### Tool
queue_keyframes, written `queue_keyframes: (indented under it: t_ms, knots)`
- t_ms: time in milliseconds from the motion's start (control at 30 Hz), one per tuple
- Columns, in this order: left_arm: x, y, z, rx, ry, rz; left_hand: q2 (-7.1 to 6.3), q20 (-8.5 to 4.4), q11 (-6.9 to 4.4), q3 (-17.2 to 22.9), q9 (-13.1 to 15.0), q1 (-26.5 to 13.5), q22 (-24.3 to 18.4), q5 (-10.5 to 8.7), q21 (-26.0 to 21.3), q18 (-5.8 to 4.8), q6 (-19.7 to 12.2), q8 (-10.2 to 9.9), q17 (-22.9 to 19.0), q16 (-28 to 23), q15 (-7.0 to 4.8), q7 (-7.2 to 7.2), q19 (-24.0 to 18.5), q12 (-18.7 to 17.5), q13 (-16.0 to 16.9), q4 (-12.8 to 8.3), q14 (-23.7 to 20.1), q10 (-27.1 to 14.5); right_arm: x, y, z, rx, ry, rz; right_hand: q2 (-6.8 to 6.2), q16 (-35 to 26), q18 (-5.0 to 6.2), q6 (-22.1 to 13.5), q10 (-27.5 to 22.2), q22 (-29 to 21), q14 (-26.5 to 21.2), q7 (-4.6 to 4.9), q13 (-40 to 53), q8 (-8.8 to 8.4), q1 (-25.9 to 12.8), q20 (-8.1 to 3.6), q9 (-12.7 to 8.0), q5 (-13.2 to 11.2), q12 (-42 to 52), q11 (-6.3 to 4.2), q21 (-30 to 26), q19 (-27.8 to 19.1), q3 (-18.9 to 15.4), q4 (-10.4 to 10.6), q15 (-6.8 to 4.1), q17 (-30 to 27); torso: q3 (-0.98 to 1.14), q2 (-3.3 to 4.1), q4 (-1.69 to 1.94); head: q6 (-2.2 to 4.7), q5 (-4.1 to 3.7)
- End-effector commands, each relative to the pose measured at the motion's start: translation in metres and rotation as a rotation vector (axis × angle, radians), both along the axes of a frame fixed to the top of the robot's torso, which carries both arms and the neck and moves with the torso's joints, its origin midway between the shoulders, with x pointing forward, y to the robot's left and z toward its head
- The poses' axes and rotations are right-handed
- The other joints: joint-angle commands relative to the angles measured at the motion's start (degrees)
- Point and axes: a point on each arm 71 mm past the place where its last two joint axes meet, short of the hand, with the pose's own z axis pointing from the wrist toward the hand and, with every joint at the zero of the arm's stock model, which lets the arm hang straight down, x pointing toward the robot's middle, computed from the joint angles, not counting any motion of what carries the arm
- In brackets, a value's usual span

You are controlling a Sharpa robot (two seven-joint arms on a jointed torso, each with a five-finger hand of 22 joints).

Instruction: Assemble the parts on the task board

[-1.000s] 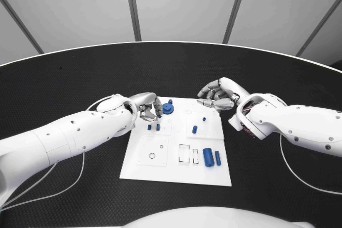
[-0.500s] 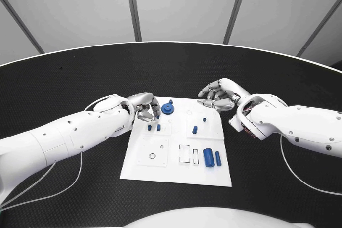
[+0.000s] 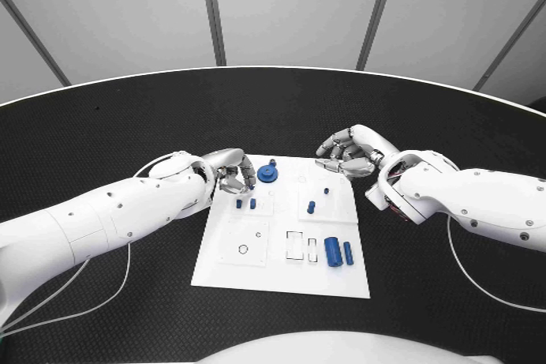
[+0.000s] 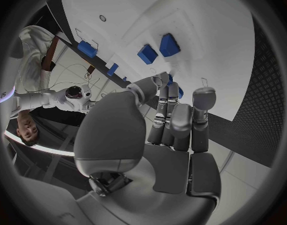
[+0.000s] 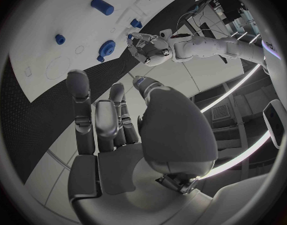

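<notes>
The white task board (image 3: 285, 269) lies in the middle of the table. My left hand (image 3: 232, 171) hovers over its far left corner, thumb against fingertips, pinching what looks like a small blue part (image 4: 172, 80). A round blue knob (image 3: 267, 173) stands just beside that hand. Two short blue pegs (image 3: 246, 204) stand below it, and two more (image 3: 311, 207) sit in the right-hand block. A thick blue cylinder (image 3: 332, 250) and a thinner one (image 3: 347, 253) lie near the board's right edge. My right hand (image 3: 345, 152) hangs at the far right corner, fingers curled in, holding nothing.
Black textured table (image 3: 455, 301) surrounds the board on all sides. White cables (image 3: 102, 301) trail from both arms across the table near the front. Recesses (image 3: 242, 248) and slots (image 3: 295, 245) show in the board's near half.
The left hand's fingers have drawn very slightly back toward the board's left edge. The right hand and the parts on the board have stayed put.
</notes>
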Motion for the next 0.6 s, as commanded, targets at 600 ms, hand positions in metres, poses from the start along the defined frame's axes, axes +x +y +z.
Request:
queue_keyframes:
  t_ms: [600]
  knots:
    - [0.0025, 0.0009, -0.0050, 0.039, 0.048, 0.014, -0.37, -0.02, 0.44, 0.4, -0.1, -0.4, -1.2, 0.15, -0.4, -0.34, -0.5, -1.2, 2.3, 0.2, 0.16, 0.44, -0.4, -1.8, -0.4, 0.1, 0.8, -0.1, -0.0004, 0.0000, 0.0002, 0.001, 0.000, 0.000, -0.33, -0.4, 0.69, 0.4, 0.5, 0.0, 0.2, -0.03, 0.1, 0.18, -0.2, -0.01, 0.1, 0.3, 0.2, -0.11, -0.1, 0.3, 0.4, 0.0, -0.19, 0.0, 0.01, -0.01, -0.01, -0.03, 0.02]
